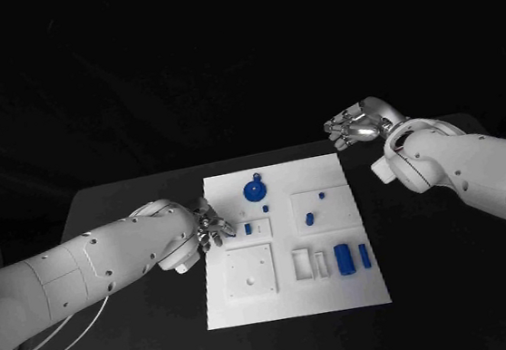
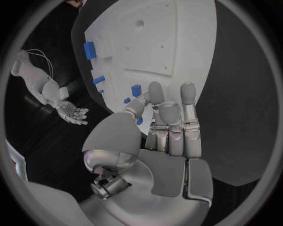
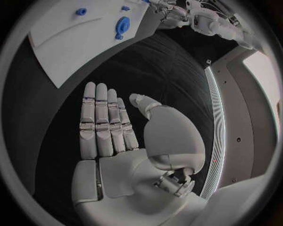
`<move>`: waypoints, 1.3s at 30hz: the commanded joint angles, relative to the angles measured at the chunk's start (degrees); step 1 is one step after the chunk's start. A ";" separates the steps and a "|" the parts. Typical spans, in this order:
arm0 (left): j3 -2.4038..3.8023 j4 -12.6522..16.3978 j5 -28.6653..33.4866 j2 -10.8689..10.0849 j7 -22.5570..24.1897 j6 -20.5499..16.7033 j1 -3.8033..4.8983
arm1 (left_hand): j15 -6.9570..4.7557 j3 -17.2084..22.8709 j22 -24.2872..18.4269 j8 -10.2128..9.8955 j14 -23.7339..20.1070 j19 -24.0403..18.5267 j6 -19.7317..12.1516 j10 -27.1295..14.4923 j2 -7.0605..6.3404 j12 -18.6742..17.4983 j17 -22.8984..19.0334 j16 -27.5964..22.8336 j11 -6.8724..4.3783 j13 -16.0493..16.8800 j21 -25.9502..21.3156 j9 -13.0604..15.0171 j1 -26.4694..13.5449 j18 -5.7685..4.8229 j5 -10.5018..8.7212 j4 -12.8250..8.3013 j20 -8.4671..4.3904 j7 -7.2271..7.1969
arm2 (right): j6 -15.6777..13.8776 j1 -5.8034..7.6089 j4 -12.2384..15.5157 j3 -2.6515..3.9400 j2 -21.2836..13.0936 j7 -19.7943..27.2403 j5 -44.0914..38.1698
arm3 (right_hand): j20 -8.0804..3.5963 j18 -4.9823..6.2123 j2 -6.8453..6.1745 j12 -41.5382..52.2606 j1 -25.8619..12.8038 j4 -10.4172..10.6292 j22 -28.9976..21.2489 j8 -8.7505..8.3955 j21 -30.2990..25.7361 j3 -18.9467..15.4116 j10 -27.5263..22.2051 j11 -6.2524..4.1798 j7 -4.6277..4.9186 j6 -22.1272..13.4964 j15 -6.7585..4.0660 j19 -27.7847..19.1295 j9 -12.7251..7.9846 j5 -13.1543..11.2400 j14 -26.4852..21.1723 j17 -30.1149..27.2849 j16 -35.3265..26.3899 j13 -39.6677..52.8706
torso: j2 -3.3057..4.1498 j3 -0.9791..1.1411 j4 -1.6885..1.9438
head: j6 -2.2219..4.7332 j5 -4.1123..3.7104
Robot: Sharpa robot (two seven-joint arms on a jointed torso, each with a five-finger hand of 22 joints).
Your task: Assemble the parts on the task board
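Here, the white board [image 1: 297,291] lay mid-table with small blue parts [image 1: 343,258] on it. The left hand [image 1: 207,223], fingers closed and likely holding something, hovered at its edge; the right hand [image 1: 358,126] was spread, empty, well apart. The parts looked light, rigid and slippery; pinch them by the sides.

Black table [image 1: 162,338], matte surface. Dark cloth backdrop [image 1: 182,68] behind far edge, faintly creased.

The task board [image 1: 256,303] is showing a smooth, matt white plastic face. The blue gear [image 1: 255,191] at its twelve o'clock is looking like moulded plastic. The table [image 1: 124,198] is looking matt black.
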 commanded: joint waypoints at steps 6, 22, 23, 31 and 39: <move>-0.08 -0.07 -0.49 0.14 -0.32 1.78 -0.16 | -0.48 0.23 1.00 0.15 -0.05 -0.19 9.65 2.42 0.48 0.11 -0.04 0.21 -0.65 -0.08 0.21 1.89 0.01 -0.87 0.19 -0.11 0.01 -6.10 | 0.61 -0.02 -0.04 0.03 0.06 0.19 -0.36 | 0.13 0.06 -0.34 -0.08 -0.49 -0.14 -0.05 -0.17 0.41 0.42 -0.08 0.23 0.27 0.13 0.00 -0.36 -0.03 0.43 0.21 -0.07 -0.29 -0.08 | 0.03 -0.01 -0.03 | 0.02 0.03; -0.08 -0.90 -0.71 0.96 -1.13 3.40 -0.18 | -0.52 0.08 1.01 0.06 -0.09 -0.28 10.27 2.42 0.83 0.40 -0.06 0.39 -0.65 0.28 0.24 1.60 -0.83 -0.87 -0.35 0.34 0.02 -6.24 | 0.67 -0.07 -0.22 0.03 0.26 0.26 -0.36 | 0.14 0.06 -0.33 -0.08 -0.63 -0.14 -0.05 -0.18 0.44 0.46 -0.07 0.24 0.27 0.10 0.00 -0.38 -0.03 0.49 0.21 -0.07 -0.29 -0.08 | 0.04 -0.02 -0.05 | -0.14 0.02; -0.08 -0.95 -0.73 1.02 -1.17 3.53 -0.18 | -0.52 0.04 1.01 0.06 -0.06 -0.29 10.36 2.42 0.84 0.48 -0.03 0.47 -0.67 0.36 0.25 1.57 -0.92 -0.88 -0.36 0.38 0.03 -6.27 | 0.67 -0.08 -0.23 0.03 0.27 0.27 -0.36 | 0.14 0.06 -0.33 -0.08 -0.63 -0.14 -0.05 -0.18 0.44 0.46 -0.07 0.24 0.27 0.10 0.00 -0.38 -0.03 0.49 0.21 -0.07 -0.29 -0.08 | 0.04 -0.02 -0.06 | -0.13 -0.01; -0.08 -1.17 -1.12 1.27 -1.31 4.24 -0.18 | -0.52 0.10 1.02 -0.06 -0.13 -0.29 10.52 2.41 0.87 0.50 0.01 0.59 -0.67 0.59 0.30 1.41 -0.93 -0.87 -0.32 0.24 0.02 -6.29 | 0.72 -0.11 -0.29 0.03 0.32 0.28 -0.36 | 0.14 0.06 -0.33 -0.08 -0.63 -0.14 -0.05 -0.18 0.44 0.46 -0.07 0.24 0.27 0.10 0.00 -0.38 -0.03 0.49 0.21 -0.07 -0.29 -0.08 | 0.02 -0.01 -0.03 | -0.26 -0.05; -0.08 -1.20 -2.06 1.69 -1.29 4.96 -0.18 | -0.53 0.15 1.02 -0.11 -0.13 -0.30 10.57 2.41 0.93 0.49 0.02 0.64 -0.68 0.69 0.33 1.35 -0.92 -0.88 -0.25 0.15 0.02 -6.29 | 0.77 -0.17 -0.38 0.03 0.46 0.31 -0.36 | 0.14 0.06 -0.33 -0.08 -0.63 -0.14 -0.05 -0.18 0.44 0.46 -0.07 0.24 0.27 0.10 0.00 -0.38 -0.03 0.49 0.21 -0.07 -0.29 -0.08 | 0.03 0.02 -0.03 | -0.40 0.00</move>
